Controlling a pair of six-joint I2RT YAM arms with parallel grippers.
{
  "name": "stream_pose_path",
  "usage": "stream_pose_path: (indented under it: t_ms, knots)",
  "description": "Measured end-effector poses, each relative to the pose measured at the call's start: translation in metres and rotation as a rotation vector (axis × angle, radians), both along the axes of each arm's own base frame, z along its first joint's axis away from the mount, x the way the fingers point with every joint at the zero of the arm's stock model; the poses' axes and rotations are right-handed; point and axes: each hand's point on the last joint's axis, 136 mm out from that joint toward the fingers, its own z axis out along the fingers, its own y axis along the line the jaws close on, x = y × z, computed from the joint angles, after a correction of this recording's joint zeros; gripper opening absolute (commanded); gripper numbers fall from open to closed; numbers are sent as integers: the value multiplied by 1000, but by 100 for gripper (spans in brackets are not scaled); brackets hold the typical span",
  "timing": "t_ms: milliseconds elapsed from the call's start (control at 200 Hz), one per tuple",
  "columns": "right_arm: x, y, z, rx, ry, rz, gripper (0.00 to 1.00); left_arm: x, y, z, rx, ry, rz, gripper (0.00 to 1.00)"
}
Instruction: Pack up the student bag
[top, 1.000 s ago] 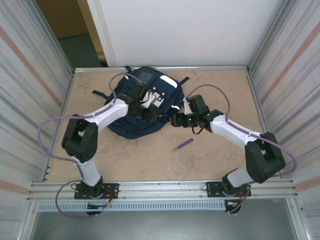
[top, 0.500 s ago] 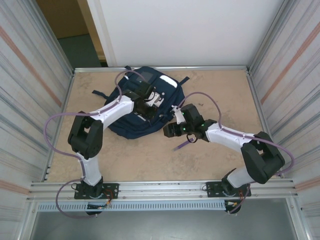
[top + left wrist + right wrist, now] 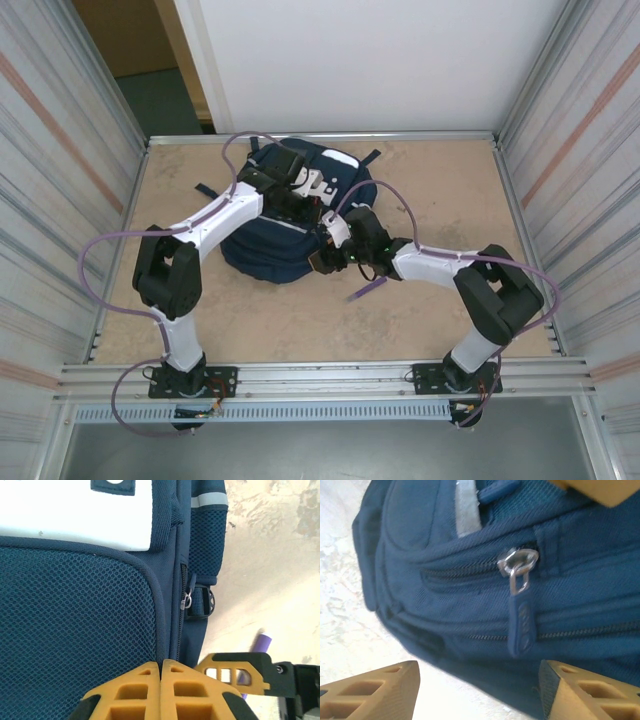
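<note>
The student bag (image 3: 275,235) lies flat at the middle back of the table, navy with white patches. My left gripper (image 3: 303,196) is over its top, and its yellow fingertips (image 3: 150,672) are shut on the raised seam of the mesh front pocket (image 3: 75,625). My right gripper (image 3: 322,256) is at the bag's near right edge, low to the table. It stands open, its fingers (image 3: 375,687) wide apart just below a blue zipper pull (image 3: 520,625) on the bag's side (image 3: 445,610). Nothing is between them. One right finger (image 3: 235,672) shows beside the left tips.
A purple pen (image 3: 367,289) lies on the tan tabletop just near-right of the bag, also in the left wrist view as the purple pen (image 3: 261,644). Corrugated walls close in both sides, and a metal rail (image 3: 320,375) runs along the near edge.
The left gripper has shut on the bag's seam and shifted slightly toward the back. The right arm has swung left from open table to the bag's near right edge.
</note>
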Motion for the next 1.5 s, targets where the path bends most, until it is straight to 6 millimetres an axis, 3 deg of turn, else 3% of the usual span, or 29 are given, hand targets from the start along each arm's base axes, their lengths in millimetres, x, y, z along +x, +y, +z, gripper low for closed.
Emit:
stream_pose_path:
  t_ms: [321, 521, 802, 1168, 1368, 1503]
  knots:
    - [23, -19, 9, -11, -86, -6, 52, -3, -7, 6, -53, 40, 21, 0]
    - [22, -20, 14, 2, -106, 62, 25, -4, -9, 6, -62, 53, 32, 0]
    - [9, -4, 22, -1, -153, 145, 5, -5, -10, 7, -77, 80, 66, 0]
    - [-13, 11, 16, 31, -141, 175, 2, -6, -11, 6, -98, 119, 107, 0]
    - [-25, 38, 17, 60, -139, 133, 4, -5, -13, 5, -118, 154, 163, 0]
    - [-21, 55, 13, 99, -140, 29, 6, 2, -8, -4, -122, 182, 210, 0]
